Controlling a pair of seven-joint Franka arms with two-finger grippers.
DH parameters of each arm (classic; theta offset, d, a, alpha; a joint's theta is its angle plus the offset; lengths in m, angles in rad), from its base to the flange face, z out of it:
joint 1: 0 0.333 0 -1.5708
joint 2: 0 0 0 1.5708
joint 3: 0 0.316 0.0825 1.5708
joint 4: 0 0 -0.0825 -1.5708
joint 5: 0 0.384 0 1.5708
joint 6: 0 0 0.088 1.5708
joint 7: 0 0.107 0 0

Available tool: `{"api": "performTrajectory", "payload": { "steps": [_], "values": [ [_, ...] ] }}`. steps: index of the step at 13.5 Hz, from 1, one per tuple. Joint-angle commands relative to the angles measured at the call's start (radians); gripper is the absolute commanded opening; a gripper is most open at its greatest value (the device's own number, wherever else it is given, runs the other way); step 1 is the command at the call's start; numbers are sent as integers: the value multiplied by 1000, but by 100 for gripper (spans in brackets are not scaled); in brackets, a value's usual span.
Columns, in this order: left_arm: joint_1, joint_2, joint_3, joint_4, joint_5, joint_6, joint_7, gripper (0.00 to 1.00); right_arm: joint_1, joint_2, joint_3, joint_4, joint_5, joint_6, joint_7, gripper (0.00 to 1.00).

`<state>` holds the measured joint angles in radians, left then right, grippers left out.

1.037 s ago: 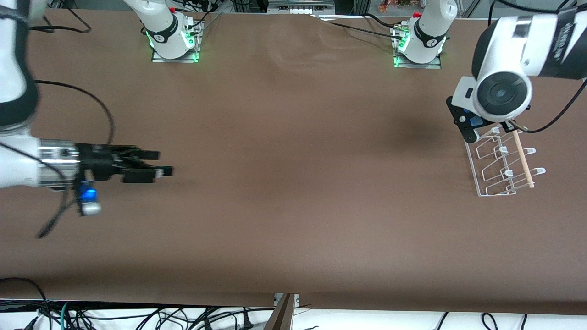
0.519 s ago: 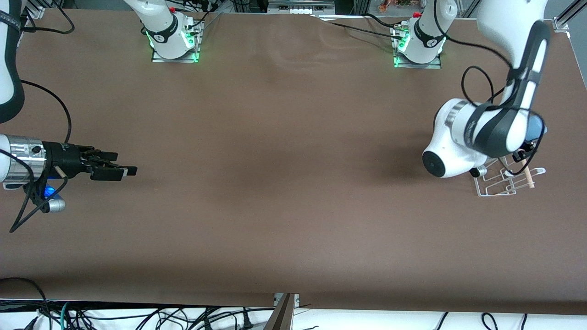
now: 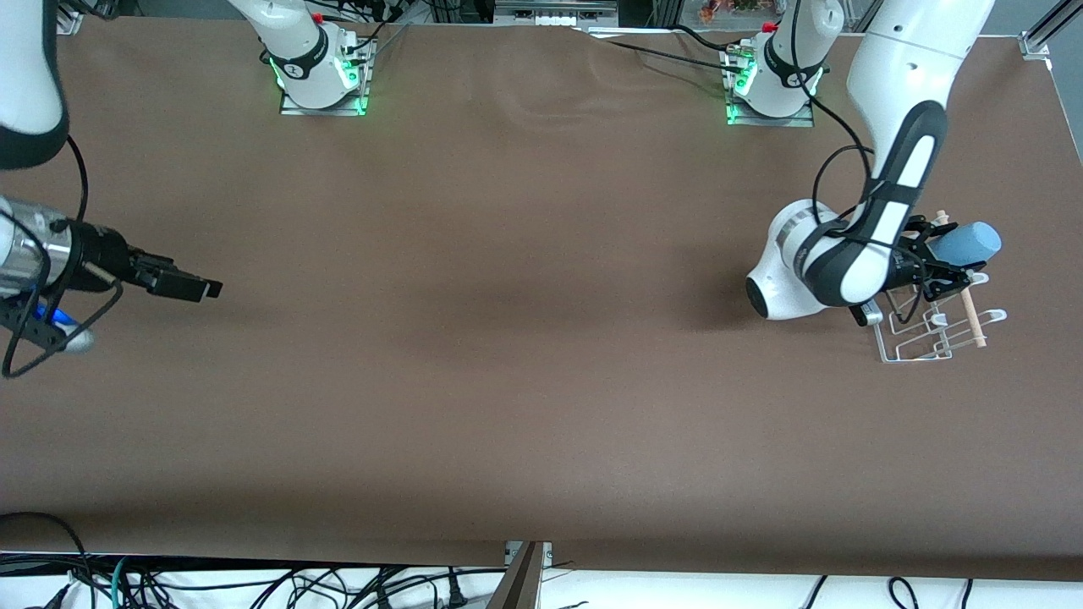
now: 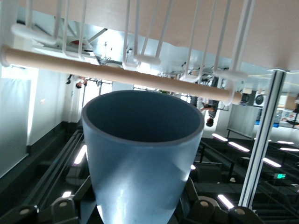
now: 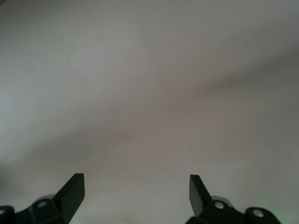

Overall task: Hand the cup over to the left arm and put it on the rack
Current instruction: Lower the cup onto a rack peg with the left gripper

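We find the cup (image 3: 967,243) up in the air over the rack (image 3: 929,326), clamped at its narrow base by the left gripper (image 3: 941,251) and turned over, with its open mouth facing down toward the rack. In the left wrist view the cup (image 4: 142,154) fills the middle of the picture, mouth toward the top of the picture, and the rack's wooden dowel (image 4: 117,73) runs across just past its rim (we cannot tell whether rim and dowel touch). White wire loops of the rack (image 4: 140,58) hang around that dowel.

The rack stands on the brown table (image 3: 525,338) toward the left arm's end, nearer to the front camera than the left arm's base (image 3: 772,85). The left arm (image 3: 888,169) bends down from that base, its wrist held low beside the rack.

At the right arm's end of the table, we see the right gripper (image 3: 190,286) held above the bare tabletop, well apart from the cup and rack, and the right arm is still drawing back. In the right wrist view its fingers (image 5: 70,191) stand wide apart with nothing between them.
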<state>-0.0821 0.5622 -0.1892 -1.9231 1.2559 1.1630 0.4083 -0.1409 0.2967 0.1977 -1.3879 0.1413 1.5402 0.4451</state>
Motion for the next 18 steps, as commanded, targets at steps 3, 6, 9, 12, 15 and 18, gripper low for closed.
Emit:
{"api": "performTrajectory", "payload": {
  "steps": [3,6,9,12,15,18],
  "values": [
    [-11,44,-1,-19,82,-22,-65,5,0,-338,-38,-427,-71,156,-240,99],
    [-11,45,-1,-59,105,-22,-110,5,137,-335,-220,-416,-75,156,-328,99],
    [-10,67,-1,-68,105,-22,-152,10,199,-317,-313,-405,-121,158,-481,99],
    [-11,68,-1,-59,105,-26,-190,100,182,-295,-316,-352,-121,140,-509,99],
    [4,41,-1,17,77,-26,-191,100,184,-287,-314,-339,-121,138,-522,99],
    [4,12,1,218,-181,-42,-194,100,193,-292,-293,-335,-115,136,-514,99]
  ]
}}
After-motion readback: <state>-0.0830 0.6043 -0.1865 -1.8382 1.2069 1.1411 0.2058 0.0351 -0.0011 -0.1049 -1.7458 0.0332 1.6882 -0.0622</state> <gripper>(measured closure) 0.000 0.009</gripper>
